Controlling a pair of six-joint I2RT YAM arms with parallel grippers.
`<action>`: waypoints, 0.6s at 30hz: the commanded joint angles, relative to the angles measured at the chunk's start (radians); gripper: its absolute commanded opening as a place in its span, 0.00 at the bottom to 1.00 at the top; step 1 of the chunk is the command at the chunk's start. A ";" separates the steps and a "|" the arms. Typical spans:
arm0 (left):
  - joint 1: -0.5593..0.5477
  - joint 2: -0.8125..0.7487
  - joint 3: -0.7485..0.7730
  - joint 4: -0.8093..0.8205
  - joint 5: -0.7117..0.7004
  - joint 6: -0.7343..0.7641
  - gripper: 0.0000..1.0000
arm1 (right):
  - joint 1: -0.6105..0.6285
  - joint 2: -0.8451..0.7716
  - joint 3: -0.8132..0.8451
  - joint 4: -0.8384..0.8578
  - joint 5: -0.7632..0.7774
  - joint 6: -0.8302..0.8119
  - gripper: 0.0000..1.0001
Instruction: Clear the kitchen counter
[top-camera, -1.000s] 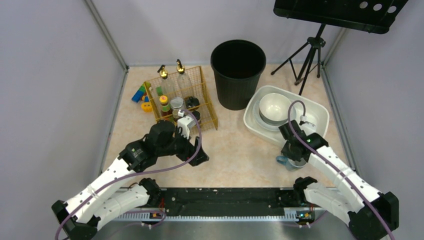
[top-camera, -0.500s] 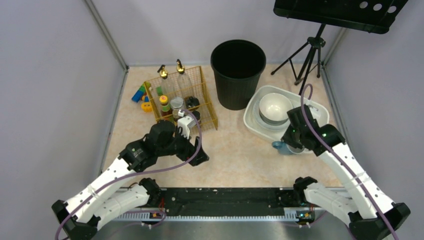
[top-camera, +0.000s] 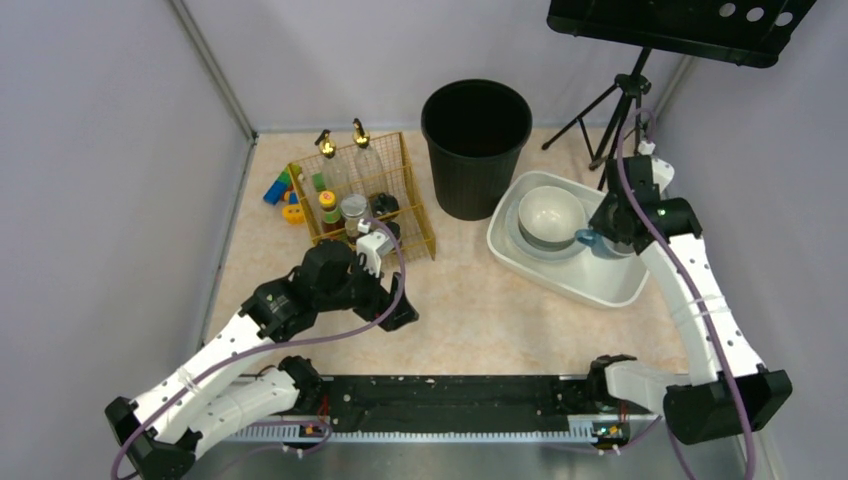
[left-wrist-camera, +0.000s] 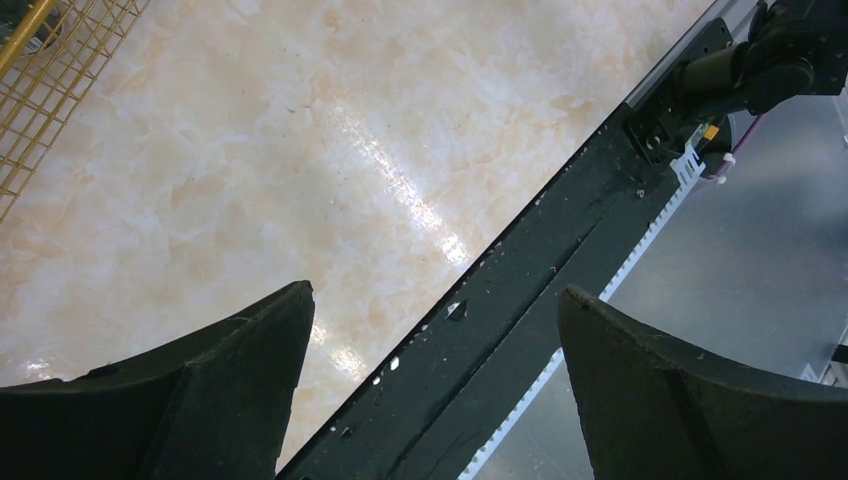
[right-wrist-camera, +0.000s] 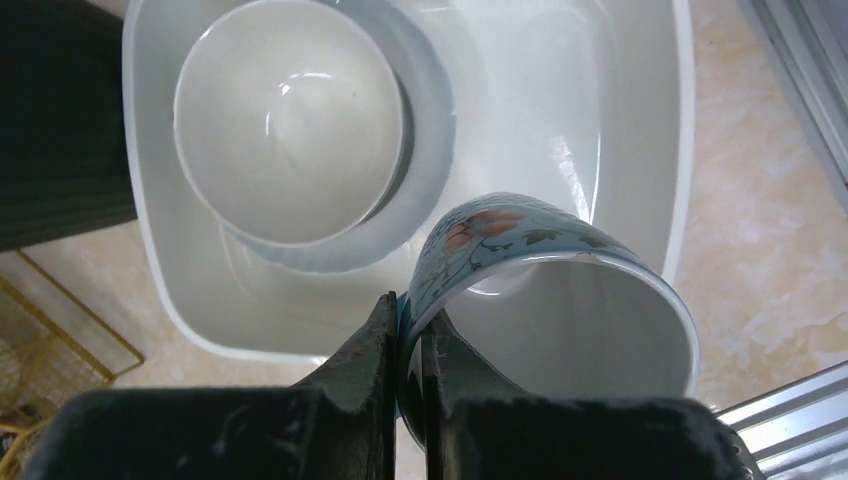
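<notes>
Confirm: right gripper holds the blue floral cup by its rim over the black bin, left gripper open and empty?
One error: the right gripper holds the blue floral cup by its rim over the white tub, as the right wrist view shows. The left gripper is open and empty.

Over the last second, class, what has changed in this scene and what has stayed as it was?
The right tool, shut on the cup by its rim throughout, carried it from the near right of the counter farther back, to above the tub, beside the bowl. Nothing was let go. The left tool stayed open over the counter; the basket and the bin did not move.
</notes>
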 joint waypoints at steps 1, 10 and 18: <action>0.002 0.009 0.001 0.033 0.001 0.021 0.96 | -0.124 0.008 0.000 0.134 -0.097 -0.102 0.00; 0.004 0.010 0.001 0.029 -0.015 0.023 0.95 | -0.305 0.130 -0.067 0.282 -0.238 -0.111 0.00; 0.004 0.004 -0.003 0.023 -0.039 0.026 0.95 | -0.371 0.268 -0.057 0.366 -0.258 -0.123 0.00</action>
